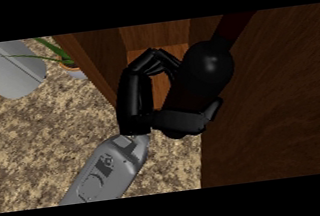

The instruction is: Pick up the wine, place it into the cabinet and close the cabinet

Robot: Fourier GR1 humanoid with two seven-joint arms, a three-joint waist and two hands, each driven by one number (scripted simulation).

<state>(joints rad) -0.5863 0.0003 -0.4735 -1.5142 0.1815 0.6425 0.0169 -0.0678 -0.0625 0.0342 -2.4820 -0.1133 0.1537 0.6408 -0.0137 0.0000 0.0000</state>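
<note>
Centre frame: the left hand (165, 110) is curled around the dark wine bottle (209, 66), holding it at the open cabinet (279, 115) – apparently just inside. Upper left: a potted plant (68, 61) and a grey appliance (2, 69) by the speckled rug (34, 150).

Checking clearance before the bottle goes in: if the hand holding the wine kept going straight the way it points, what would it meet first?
Probably the cabinet interior. The left hand, curled round the wine bottle, points up the view into the open compartment; its lighter back panel looks like the first surface ahead, though depth is unclear.
</note>
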